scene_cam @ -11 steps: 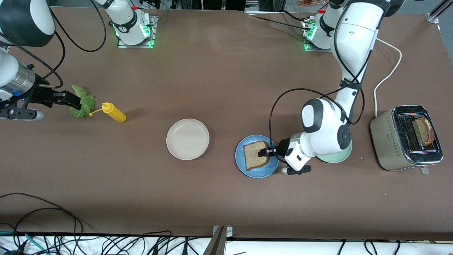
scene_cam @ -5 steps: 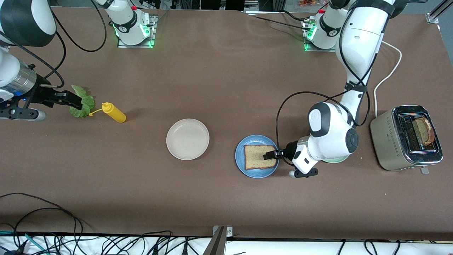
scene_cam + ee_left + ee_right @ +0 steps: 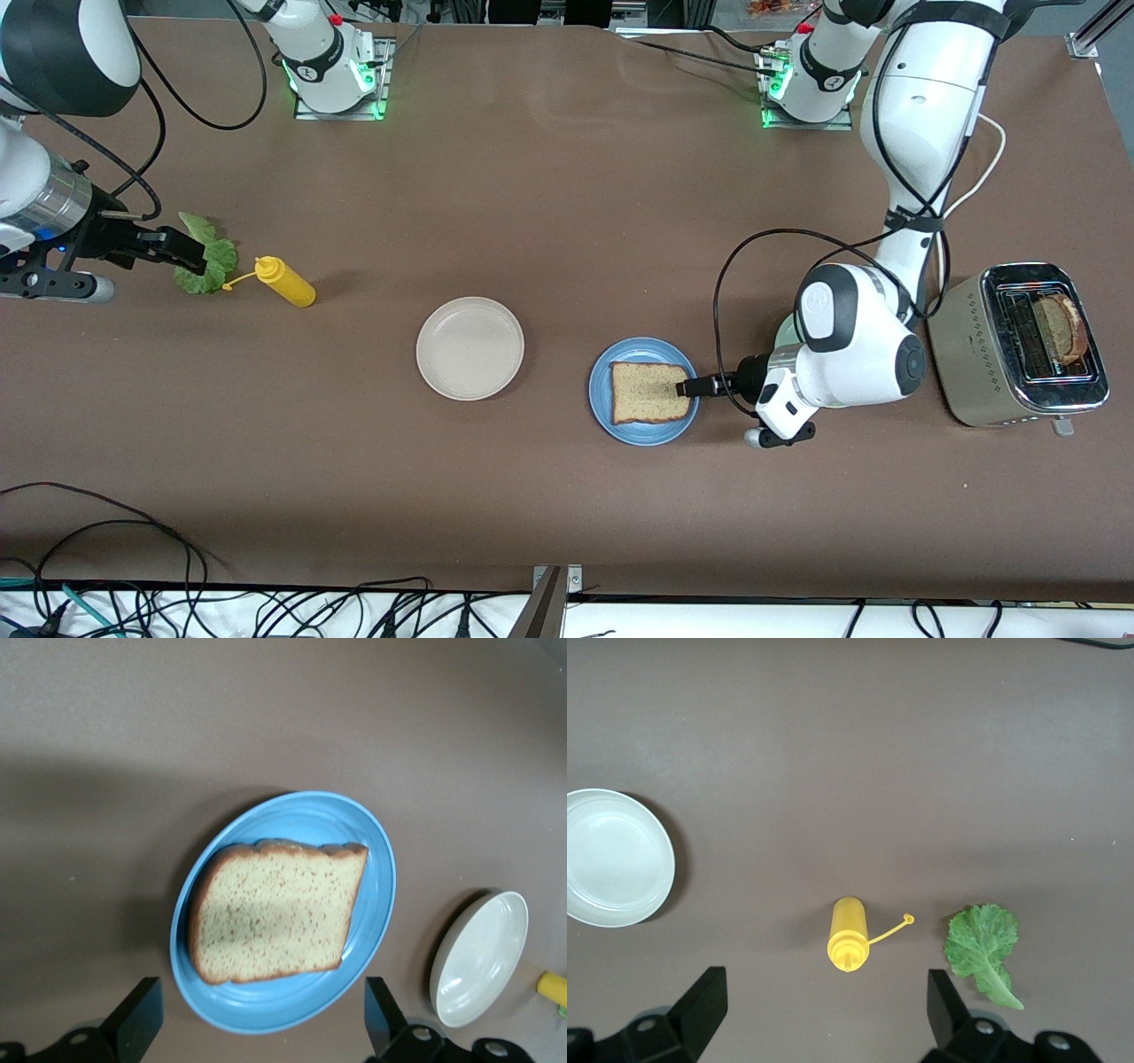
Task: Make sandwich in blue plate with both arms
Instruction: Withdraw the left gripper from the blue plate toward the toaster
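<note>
A single slice of brown bread (image 3: 649, 392) is seen lying flat in the blue plate (image 3: 601, 407), near the cream-white plate (image 3: 469, 347). The left gripper (image 3: 689, 387) is held spread and empty over the plate's rim. The right gripper (image 3: 182, 252) is held spread over the lettuce leaf (image 3: 209, 254), beside a yellow squeeze bottle (image 3: 285, 282).

Three plates: one blue plate (image 3: 644, 429), one white plate (image 3: 469, 348), one green plate (image 3: 783, 332). Two bread slices (image 3: 649, 392) (image 3: 1060, 328), one lettuce leaf (image 3: 206, 254), one mustard bottle (image 3: 285, 282), one toaster (image 3: 1017, 346).
</note>
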Controlling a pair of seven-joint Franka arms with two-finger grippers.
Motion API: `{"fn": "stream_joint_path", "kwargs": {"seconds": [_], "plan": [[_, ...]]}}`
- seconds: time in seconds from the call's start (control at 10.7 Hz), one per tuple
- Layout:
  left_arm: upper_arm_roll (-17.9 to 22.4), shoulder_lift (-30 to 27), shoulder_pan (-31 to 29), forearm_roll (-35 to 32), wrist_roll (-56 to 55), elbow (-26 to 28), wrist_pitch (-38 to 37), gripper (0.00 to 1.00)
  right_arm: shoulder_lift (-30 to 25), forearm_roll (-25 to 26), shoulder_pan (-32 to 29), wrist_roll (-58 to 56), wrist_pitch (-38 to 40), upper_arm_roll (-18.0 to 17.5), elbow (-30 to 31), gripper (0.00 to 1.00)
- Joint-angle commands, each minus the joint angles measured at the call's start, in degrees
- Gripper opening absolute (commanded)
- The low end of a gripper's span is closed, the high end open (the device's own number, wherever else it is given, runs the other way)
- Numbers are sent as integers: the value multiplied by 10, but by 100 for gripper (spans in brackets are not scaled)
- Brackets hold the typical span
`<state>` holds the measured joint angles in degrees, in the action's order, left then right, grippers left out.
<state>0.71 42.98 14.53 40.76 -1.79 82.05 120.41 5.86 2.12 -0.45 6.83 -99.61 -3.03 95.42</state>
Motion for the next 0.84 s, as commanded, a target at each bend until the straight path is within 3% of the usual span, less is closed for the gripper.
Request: {"fn": "stream_joint_path", "kwargs": {"seconds": [0.0, 0.28, 0.75], "plan": [[6, -59, -24, -78, 11, 4, -96, 100, -1, -7, 2, -7, 14, 0, 3, 100], [6, -129, -75, -155, 9, 4, -243, 100, -2, -6, -2, -29, 17, 7, 42, 100], [6, -269, -89, -329, 14, 16, -390, 100, -1, 4, -4, -136, 14, 77, 106, 100]]}}
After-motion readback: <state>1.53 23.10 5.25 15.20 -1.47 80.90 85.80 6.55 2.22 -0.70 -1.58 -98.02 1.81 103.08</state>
